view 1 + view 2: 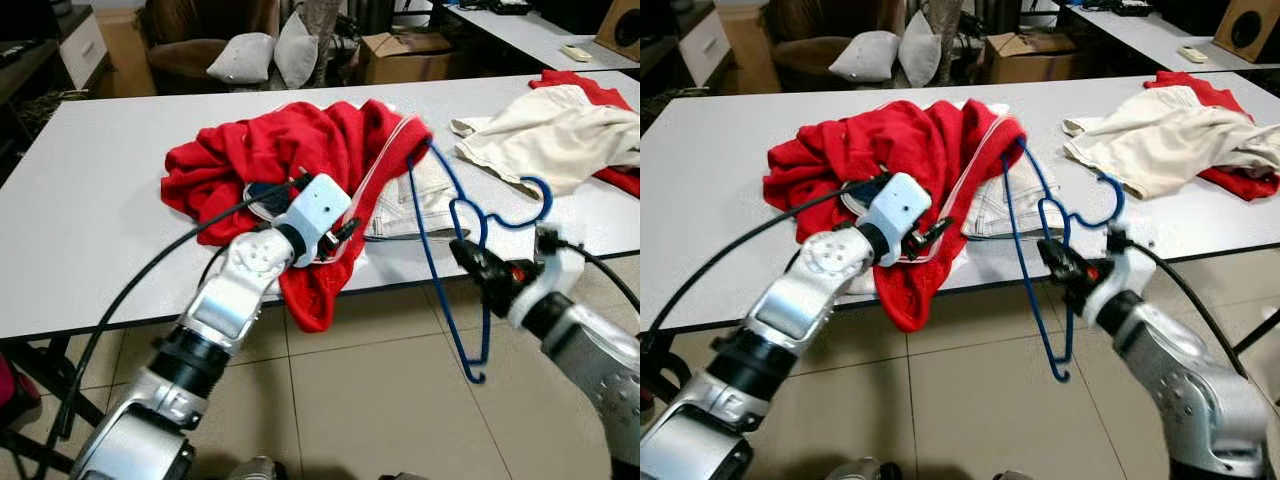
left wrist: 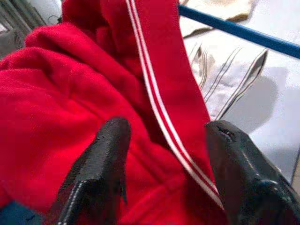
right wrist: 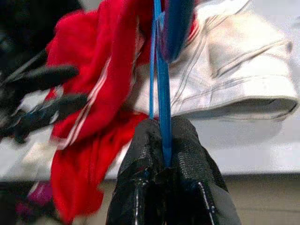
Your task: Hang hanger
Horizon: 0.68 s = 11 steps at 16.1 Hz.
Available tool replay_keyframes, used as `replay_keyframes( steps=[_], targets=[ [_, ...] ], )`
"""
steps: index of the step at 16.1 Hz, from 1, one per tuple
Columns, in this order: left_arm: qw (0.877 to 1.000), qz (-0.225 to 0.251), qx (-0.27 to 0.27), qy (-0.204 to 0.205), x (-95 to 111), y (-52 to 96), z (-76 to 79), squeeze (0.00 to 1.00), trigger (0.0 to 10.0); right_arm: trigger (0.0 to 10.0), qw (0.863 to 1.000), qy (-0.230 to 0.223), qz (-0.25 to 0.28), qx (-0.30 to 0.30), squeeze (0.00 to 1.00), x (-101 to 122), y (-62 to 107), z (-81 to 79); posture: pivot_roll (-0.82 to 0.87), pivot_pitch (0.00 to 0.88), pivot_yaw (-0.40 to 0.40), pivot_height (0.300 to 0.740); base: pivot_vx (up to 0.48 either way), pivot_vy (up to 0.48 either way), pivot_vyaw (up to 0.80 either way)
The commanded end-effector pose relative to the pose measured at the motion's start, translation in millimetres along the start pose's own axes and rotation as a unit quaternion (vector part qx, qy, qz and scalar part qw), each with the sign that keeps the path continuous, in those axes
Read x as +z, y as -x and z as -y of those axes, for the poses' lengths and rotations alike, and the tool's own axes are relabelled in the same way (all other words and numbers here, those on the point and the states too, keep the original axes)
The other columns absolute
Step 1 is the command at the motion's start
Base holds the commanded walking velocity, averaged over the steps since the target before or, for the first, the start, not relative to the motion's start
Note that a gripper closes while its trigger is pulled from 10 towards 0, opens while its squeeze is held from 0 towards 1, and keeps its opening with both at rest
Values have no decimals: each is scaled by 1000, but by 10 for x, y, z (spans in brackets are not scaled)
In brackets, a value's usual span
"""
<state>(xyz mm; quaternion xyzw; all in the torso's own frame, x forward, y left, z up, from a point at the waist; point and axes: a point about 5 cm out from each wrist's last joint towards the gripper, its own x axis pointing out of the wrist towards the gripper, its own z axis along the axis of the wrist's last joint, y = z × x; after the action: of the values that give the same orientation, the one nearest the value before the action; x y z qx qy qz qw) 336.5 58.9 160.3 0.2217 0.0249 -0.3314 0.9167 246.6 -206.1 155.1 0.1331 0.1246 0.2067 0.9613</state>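
Pinching a blue hanger, the right gripper is clamped shut beyond the table's front edge. Left gripper fingers spread apart around a red garment overhanging that edge.

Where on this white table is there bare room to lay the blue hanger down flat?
The white table is bare left of the crumpled red garment. Crowded: the middle, with red garment, blue wire hanger and white folded cloth, and the right, under the cream garment.
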Motion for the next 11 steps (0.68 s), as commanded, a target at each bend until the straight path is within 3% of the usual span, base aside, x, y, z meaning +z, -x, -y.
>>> replay_keyframes(
  steps=[1,5,7,11],
  targets=[
    [1000,10,1,-10,35,-94,70,0,10000,10000,1000,-4,-4,7,0,-22,90,121,-90,0,34,740,0,0,0],
    [999,42,-1,-4,98,-267,200,0,10000,10000,999,3,-35,-11,0,-140,177,304,-98,0,27,740,0,0,0],
    [994,87,-62,18,210,-276,332,0,10000,10000,999,4,-26,-37,0,-131,174,378,-101,0,36,740,0,0,0],
    [992,92,-79,24,170,-247,304,0,10000,10000,999,4,-17,-31,0,-121,142,375,-102,0,43,740,0,0,0]
  ],
)
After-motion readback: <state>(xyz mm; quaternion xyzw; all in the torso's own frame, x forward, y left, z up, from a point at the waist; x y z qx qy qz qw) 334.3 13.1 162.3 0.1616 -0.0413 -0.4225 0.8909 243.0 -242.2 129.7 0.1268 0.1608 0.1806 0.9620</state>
